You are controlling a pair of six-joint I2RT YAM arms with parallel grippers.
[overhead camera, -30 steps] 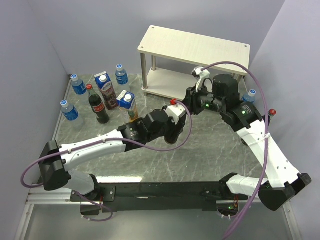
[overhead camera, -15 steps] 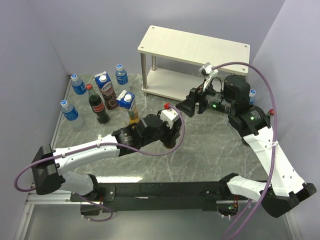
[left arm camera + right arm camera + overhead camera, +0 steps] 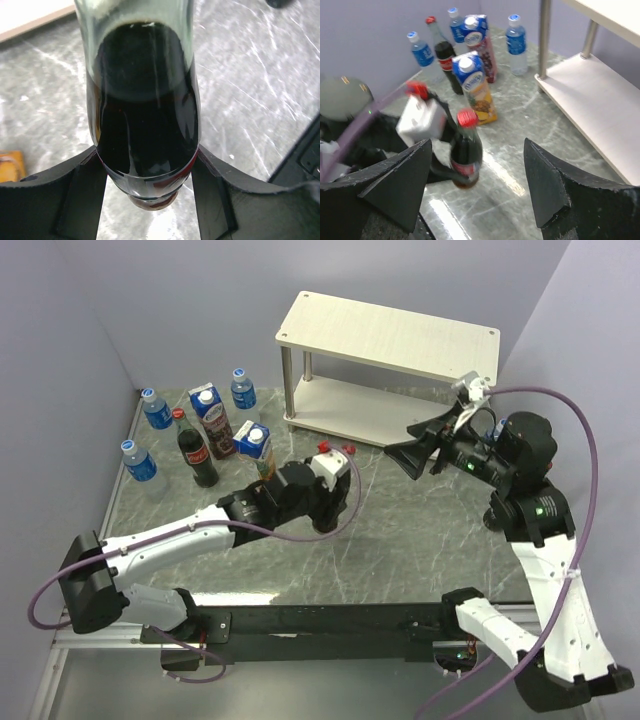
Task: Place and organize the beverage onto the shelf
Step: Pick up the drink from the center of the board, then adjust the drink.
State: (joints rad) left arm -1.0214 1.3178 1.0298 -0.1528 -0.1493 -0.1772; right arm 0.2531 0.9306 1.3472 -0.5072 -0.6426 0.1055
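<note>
My left gripper is shut on the lower body of a dark, red-capped Coca-Cola bottle, holding it roughly upright over the middle of the table. In the left wrist view the bottle fills the gap between the fingers. My right gripper hangs open to the right of that bottle, apart from it and holding nothing. The pale two-tier shelf stands at the back with both boards bare. Another Coca-Cola bottle, a grape carton, a pineapple carton and water bottles stand at the left.
More water bottles stand at the far left and near the shelf's left leg. A further water bottle shows behind my right arm. Purple cables loop off both arms. Walls close in the table on the left, back and right.
My right gripper has let go of the bottle's top, opened, and drawn back to the right. The left arm has carried the bottle slightly to the left.
</note>
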